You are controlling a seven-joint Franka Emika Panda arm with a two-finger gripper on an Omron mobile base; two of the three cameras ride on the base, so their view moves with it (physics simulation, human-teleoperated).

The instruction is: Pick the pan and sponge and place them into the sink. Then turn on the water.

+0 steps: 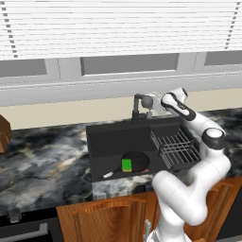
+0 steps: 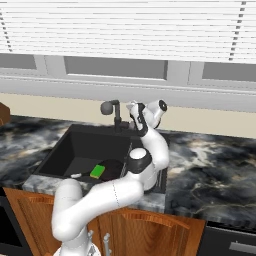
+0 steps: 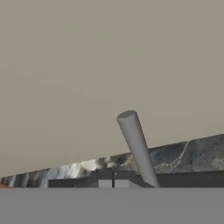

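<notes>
The pan (image 1: 135, 161) lies on the floor of the sink (image 1: 106, 142), near its front wall, and the sponge (image 1: 126, 164) rests on top of the pan – both are already in the basin. No stream of water comes from the faucet (image 1: 137, 108), so I judge that only the tap is left to do.

The gripper (image 1: 152, 107) is up at the far edge of the sink, just beside the right of the faucet. In the hand view a grey lever (image 3: 137, 148) stands tilted close in front of the camera, against the beige wall. Whether the fingers are spread or pressed together I cannot tell – they are too small in the base views.

The lever looks stiff, smooth and thin, so probably it is a bit slippery. I think it is better to push against its side near the free top end than to pinch it. The wire rack (image 1: 177, 147) sits at the right of the basin.
</notes>
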